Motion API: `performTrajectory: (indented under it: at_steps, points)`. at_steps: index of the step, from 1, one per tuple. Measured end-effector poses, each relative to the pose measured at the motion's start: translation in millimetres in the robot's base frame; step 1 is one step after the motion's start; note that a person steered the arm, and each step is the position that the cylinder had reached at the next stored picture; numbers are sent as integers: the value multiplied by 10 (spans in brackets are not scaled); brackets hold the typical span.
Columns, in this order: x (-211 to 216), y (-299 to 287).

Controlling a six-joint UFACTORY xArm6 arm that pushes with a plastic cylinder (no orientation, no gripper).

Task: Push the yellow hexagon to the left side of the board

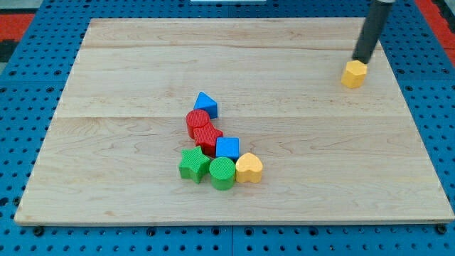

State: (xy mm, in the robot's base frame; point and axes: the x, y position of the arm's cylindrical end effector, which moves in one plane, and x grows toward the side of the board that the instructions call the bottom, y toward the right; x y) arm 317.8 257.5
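The yellow hexagon (pixel 353 74) sits near the view's upper right of the wooden board (pixel 128 178). My tip (pixel 361 60) is just above and slightly right of the hexagon in the view, touching or almost touching its far edge. The dark rod slants up to the view's top right.
A cluster of blocks lies around the board's middle: a blue triangle (pixel 206 104), a red cylinder (pixel 197 121), a red star-like block (pixel 208 136), a blue cube (pixel 228 148), a green star (pixel 193 165), a green cylinder (pixel 222 173) and a yellow heart (pixel 249 168). Blue pegboard surrounds the board.
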Motion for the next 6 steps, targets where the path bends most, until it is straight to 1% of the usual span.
performTrajectory:
  at_steps: [1,2,3,4,5,6]
  points:
    - [344,-4]
    - [616,-887]
    - [505,-1508]
    - [236,-1146]
    - [73,-1493]
    - [296,-2446]
